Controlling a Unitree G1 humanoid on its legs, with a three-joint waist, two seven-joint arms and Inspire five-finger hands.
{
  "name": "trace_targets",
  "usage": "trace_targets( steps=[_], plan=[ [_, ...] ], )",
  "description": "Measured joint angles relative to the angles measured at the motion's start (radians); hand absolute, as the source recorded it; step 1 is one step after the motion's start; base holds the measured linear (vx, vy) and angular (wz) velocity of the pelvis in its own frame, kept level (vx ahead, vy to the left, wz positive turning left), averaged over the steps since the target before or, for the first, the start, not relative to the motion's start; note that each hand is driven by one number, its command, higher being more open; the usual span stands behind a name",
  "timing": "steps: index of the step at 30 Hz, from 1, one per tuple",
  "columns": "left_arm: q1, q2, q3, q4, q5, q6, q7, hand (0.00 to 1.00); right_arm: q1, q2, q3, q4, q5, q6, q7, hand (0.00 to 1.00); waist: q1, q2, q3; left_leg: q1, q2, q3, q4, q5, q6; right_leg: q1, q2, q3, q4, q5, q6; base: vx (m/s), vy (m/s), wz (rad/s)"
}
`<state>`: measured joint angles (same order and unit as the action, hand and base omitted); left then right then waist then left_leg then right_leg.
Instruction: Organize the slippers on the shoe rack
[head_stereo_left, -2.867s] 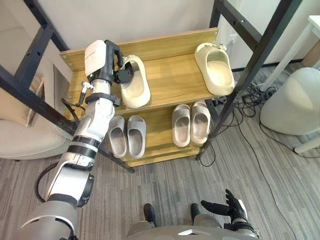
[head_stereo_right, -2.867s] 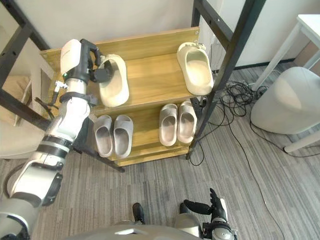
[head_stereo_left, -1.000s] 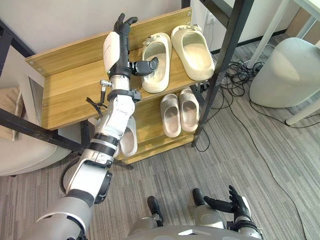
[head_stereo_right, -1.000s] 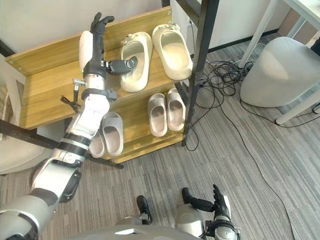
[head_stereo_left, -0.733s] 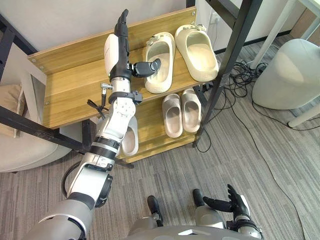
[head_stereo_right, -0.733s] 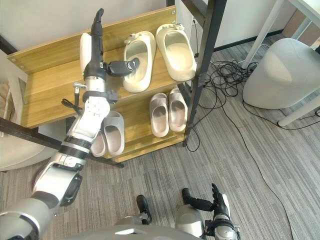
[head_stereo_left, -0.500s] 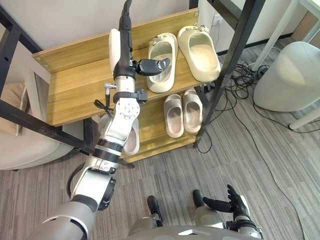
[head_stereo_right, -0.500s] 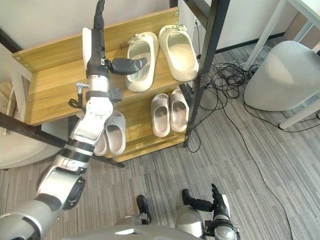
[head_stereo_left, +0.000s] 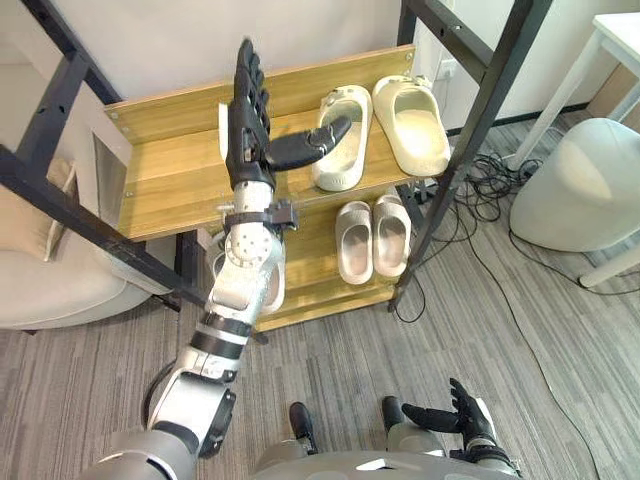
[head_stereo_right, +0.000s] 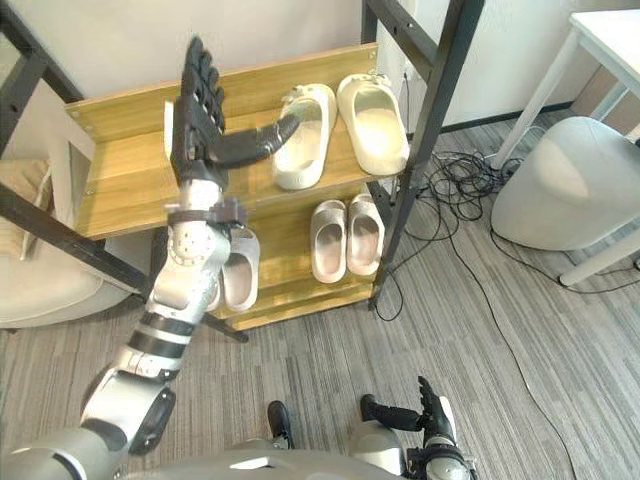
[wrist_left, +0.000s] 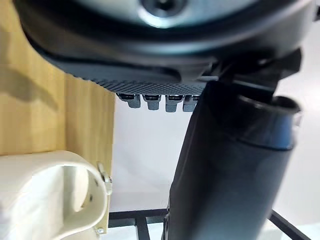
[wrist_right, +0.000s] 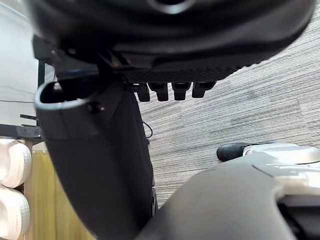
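In the upper centre the left hand (head_stereo_left: 247, 125) holds nothing, fingers straight, thumb by the cream slipper (head_stereo_left: 345, 152). It should pull away slowly, without pushing that slipper crooked.

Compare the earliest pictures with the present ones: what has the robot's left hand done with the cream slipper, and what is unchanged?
The left hand moved the cream slipper rightwards along the upper shelf to beside its mate, then let go; it is open now. The lower-shelf pairs and the right hand stayed.
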<state>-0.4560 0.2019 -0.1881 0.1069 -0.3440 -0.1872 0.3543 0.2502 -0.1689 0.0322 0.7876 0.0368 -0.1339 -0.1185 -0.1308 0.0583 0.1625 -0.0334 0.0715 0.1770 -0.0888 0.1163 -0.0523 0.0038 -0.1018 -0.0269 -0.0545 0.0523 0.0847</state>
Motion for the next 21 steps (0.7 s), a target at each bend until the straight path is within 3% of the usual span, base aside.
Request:
trace_targets(
  steps=[5,21],
  plan=[
    [0.102,-0.001,-0.033,0.000,-0.021,0.002,-0.023,1.00,0.000,-0.003,0.010,0.013,-0.001,0.003,-0.001,1.00,0.018,-0.005,-0.003,-0.003,-0.003,-0.023,0.000,0.001,0.000,0.011,-0.003,-0.025,-0.003,-0.003,0.001,0.00,0.007,0.12],
    [0.102,-0.004,-0.144,-0.011,-0.060,0.000,-0.082,1.00,-0.002,-0.013,0.037,0.015,-0.023,0.003,-0.002,1.00,0.030,-0.019,-0.012,0.000,-0.005,-0.053,0.000,0.002,-0.001,0.036,-0.003,-0.057,-0.013,-0.010,0.002,0.01,0.003,0.06]
  ],
)
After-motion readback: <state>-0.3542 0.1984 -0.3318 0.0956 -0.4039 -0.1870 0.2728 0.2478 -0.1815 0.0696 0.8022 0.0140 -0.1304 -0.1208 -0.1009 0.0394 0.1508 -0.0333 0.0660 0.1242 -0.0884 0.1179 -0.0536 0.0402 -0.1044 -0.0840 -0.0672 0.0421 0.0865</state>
